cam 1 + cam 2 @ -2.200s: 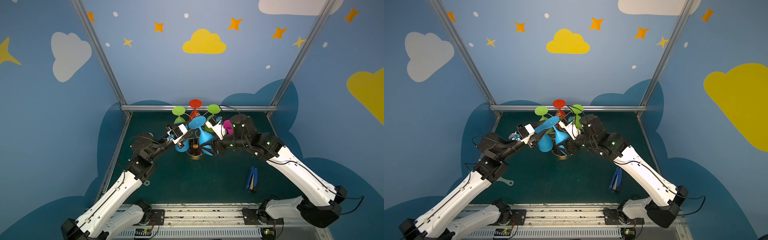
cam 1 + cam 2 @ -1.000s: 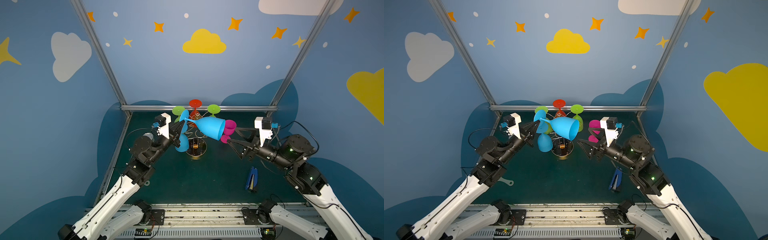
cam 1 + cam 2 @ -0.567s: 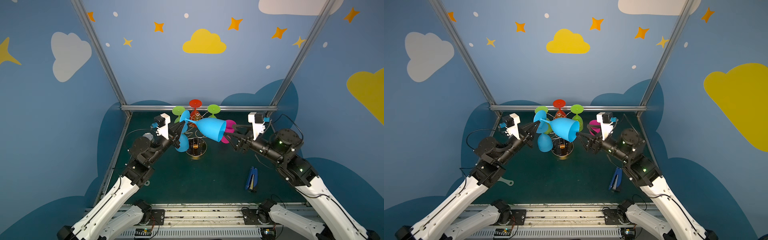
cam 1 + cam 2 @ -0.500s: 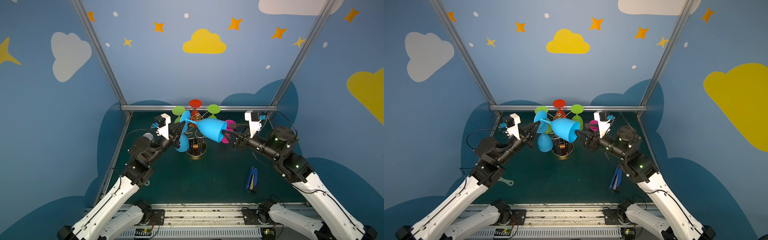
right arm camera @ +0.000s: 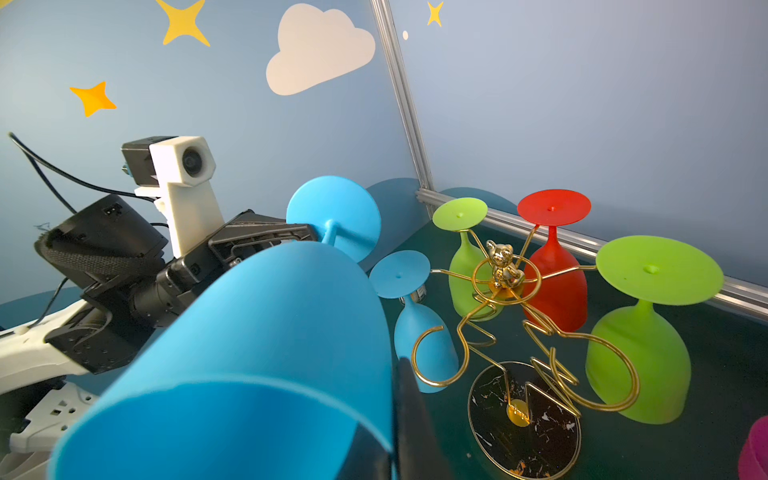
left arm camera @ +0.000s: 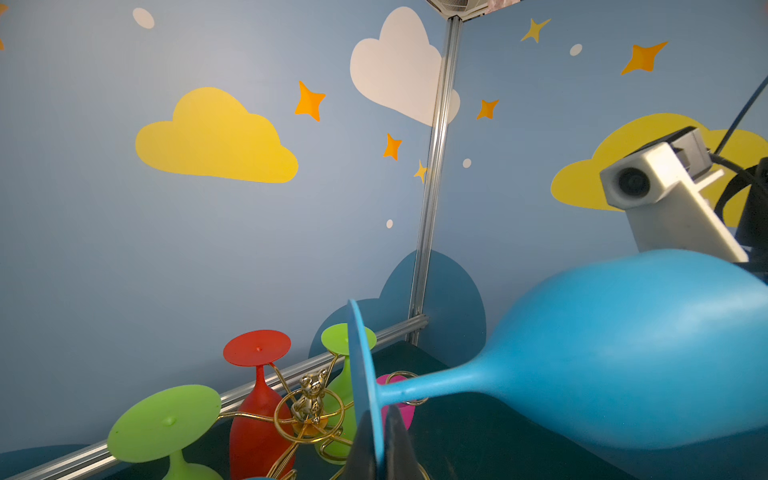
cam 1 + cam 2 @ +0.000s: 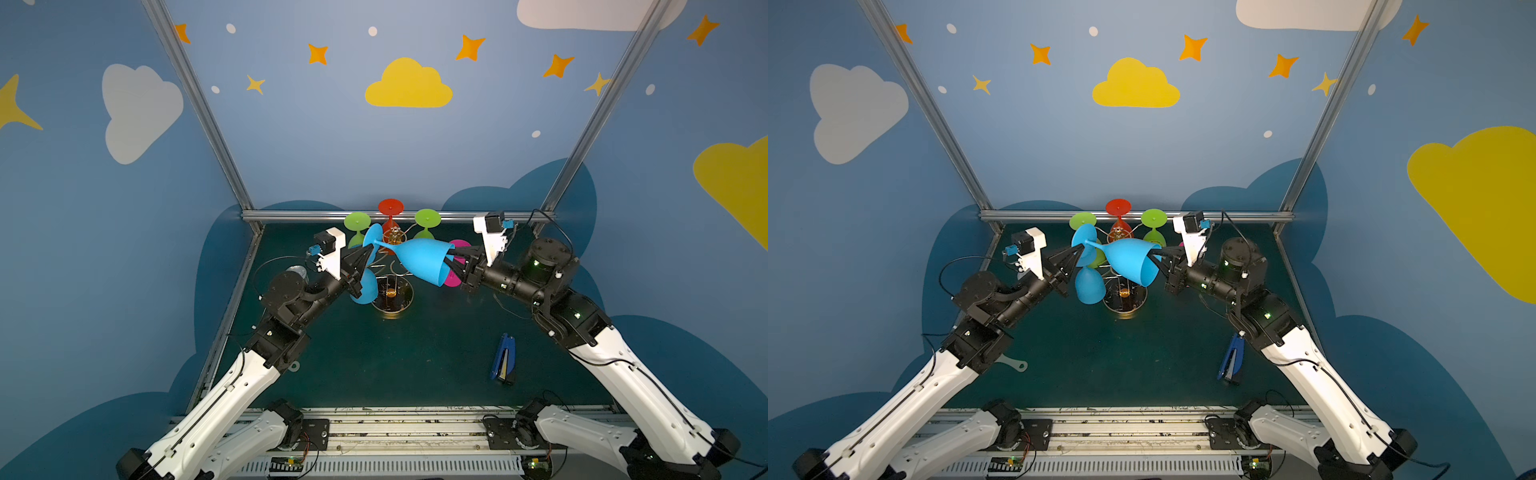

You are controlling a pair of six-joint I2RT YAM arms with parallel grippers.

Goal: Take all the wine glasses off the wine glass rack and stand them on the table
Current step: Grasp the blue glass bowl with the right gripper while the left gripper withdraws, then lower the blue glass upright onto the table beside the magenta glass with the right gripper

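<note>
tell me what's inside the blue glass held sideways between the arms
One finger of the right claw sits inside the rim of the blue glass, pinching its wall. The visible inner wall looks bare; the deeper bowl is hidden.

Robot lab cell: cloud-and-star painted walls (image 7: 332, 145), aluminium frame (image 7: 201, 108), base rail (image 7: 407, 432)

Bright, even light, faint shadows, wide-angle bending at edges; the close blue wine glass (image 5: 249, 353) looks soft.
</note>
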